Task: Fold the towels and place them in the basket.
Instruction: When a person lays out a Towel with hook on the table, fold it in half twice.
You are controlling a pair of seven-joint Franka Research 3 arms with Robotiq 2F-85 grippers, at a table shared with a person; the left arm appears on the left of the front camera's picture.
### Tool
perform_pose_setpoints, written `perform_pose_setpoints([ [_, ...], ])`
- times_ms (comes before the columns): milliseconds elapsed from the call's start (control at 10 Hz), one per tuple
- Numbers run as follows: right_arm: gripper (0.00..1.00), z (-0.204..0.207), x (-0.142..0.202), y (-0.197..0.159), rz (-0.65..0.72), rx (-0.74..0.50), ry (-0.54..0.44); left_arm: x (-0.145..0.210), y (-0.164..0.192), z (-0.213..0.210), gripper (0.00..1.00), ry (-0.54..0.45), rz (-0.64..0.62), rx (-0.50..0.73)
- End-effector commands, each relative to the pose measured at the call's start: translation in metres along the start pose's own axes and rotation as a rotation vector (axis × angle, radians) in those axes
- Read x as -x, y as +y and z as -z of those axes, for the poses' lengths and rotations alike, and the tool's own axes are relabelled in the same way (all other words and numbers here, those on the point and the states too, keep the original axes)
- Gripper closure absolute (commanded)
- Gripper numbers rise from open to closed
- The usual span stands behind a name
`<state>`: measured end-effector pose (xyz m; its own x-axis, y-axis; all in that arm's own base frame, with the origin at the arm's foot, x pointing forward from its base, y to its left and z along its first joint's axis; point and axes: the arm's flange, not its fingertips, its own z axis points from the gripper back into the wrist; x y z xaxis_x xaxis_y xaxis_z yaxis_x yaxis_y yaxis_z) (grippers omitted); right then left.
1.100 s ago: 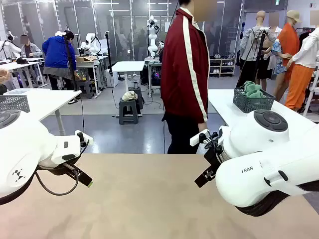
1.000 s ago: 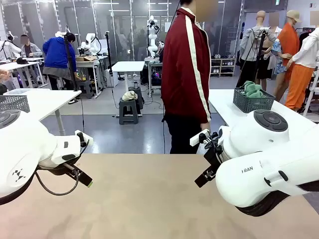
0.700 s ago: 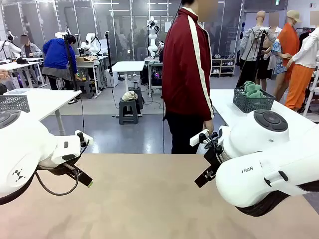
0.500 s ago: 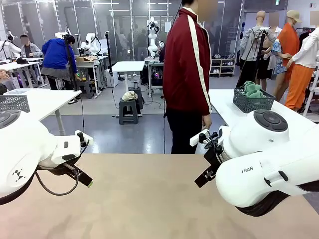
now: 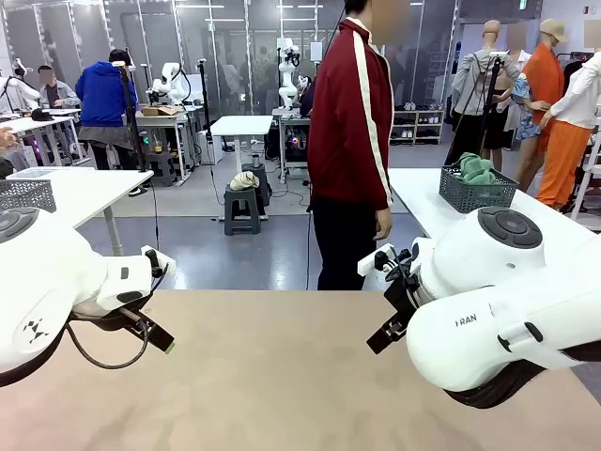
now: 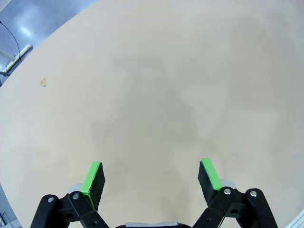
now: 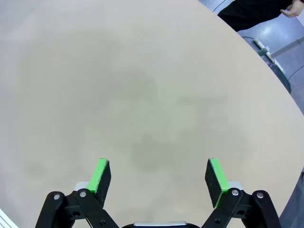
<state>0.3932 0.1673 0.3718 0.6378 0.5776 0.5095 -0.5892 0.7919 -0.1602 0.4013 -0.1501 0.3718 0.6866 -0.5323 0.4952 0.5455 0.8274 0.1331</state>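
My left gripper (image 5: 155, 336) hovers over the tan table (image 5: 272, 376) at its left side, open, with nothing between its green pads (image 6: 93, 179). At the right side my right gripper (image 5: 383, 335) is also open and empty, its pads (image 7: 101, 174) spread wide over bare tabletop. A dark grey mesh basket (image 5: 477, 193) with sea-green towels (image 5: 477, 169) in it stands on a white side table (image 5: 427, 207) beyond the far right corner, away from both grippers. The person (image 5: 352, 141) in a dark red jacket stands at the far edge.
A second mesh basket (image 5: 26, 194) sits on a white table at the far left. The person's dark trousers (image 7: 251, 12) show beyond the table edge in the right wrist view. A small mark (image 6: 43, 82) lies on the tabletop.
The person at the far edge has shifted a little and the hand has lifted slightly. Neither arm has moved and both grippers stay open.
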Motion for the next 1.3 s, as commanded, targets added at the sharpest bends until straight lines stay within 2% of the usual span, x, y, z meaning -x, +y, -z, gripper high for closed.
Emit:
perform_pose_setpoints([
  [0,0.0,0.0,0.0,0.0,0.003,-0.001,0.0,0.0,0.0,0.0,0.0,0.0,0.0,0.0],
  [200,0.0,0.0,0.0,0.0,0.0,0.0,0.0,0.0,0.0,0.0,0.0,0.0,0.0,0.0],
  [500,0.0,-0.036,-0.01,-0.014,-0.036,-0.056,0.008,-0.022,0.001,-0.034,0.0,0.014,0.045,0.059],
  [700,0.0,-0.079,-0.018,-0.025,-0.057,-0.059,0.008,-0.043,0.005,-0.072,0.0,0.017,0.075,0.09],
  [900,0.0,-0.138,-0.017,-0.041,-0.079,-0.028,0.003,-0.055,0.021,-0.128,0.0,0.001,0.099,0.095],
  [1200,0.0,-0.207,-0.002,-0.049,-0.059,-0.016,-0.031,-0.046,0.05,-0.199,0.0,-0.053,0.152,0.193],
])
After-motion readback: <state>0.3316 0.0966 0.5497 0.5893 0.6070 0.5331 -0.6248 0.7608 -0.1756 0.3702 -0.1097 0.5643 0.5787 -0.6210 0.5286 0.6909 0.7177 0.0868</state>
